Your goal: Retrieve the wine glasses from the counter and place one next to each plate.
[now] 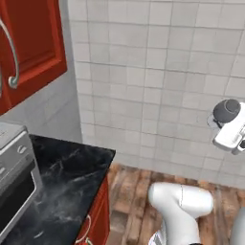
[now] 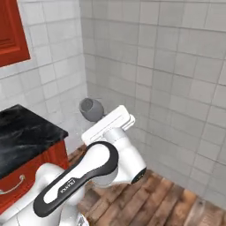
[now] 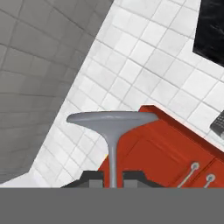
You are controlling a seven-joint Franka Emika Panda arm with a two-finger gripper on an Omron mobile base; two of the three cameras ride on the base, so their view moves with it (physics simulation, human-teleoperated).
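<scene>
Fingertips [image 3: 92, 176] pinching wine glass [image 3: 112, 124] stem, carrying it w/ gripper [image 3: 112, 177] clear of counter [image 1: 67, 182] toward plates.

Kitchen: marble counter [image 1: 72, 182], red cabinets [image 1: 28, 48], tiled walls [image 1: 158, 72].

Arm [image 2: 75, 183] lettering — too blurred

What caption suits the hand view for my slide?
Hand shut on a wine glass stem, its foot seen edge-on, red cabinets behind.
</scene>
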